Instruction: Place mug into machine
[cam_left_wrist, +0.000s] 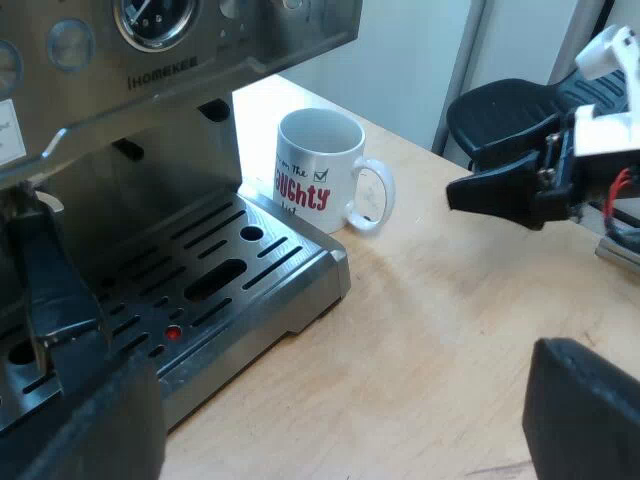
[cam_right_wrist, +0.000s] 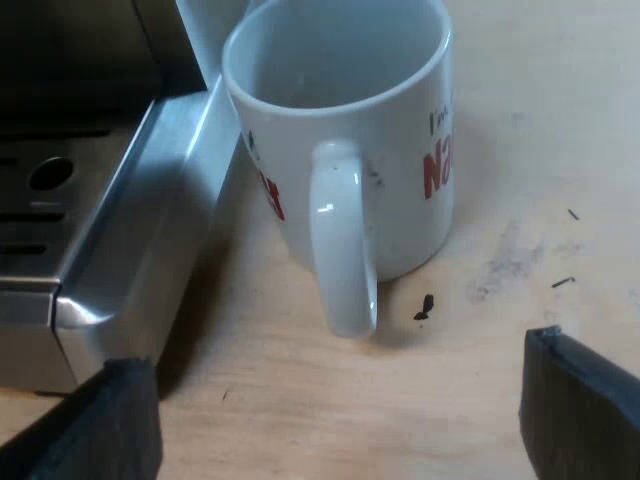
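A white mug (cam_left_wrist: 318, 165) with red lettering stands upright on the wooden table, right against the corner of the espresso machine's drip tray (cam_left_wrist: 300, 275). Its handle (cam_right_wrist: 340, 250) points at my right gripper (cam_right_wrist: 340, 425), which is open; its fingers (cam_right_wrist: 575, 400) are low over the table just short of the handle, touching nothing. From the left wrist view the right gripper (cam_left_wrist: 475, 192) hovers a short way from the mug's handle side. My left gripper (cam_left_wrist: 340, 435) is open and holds nothing, near the drip tray's edge.
The espresso machine (cam_left_wrist: 160, 70) has a round gauge on its steel front above the slotted tray. A dark handle (cam_left_wrist: 50, 285) juts from its front. A black chair (cam_left_wrist: 500, 110) stands beyond the table edge. Dark crumbs (cam_right_wrist: 424, 305) lie by the mug.
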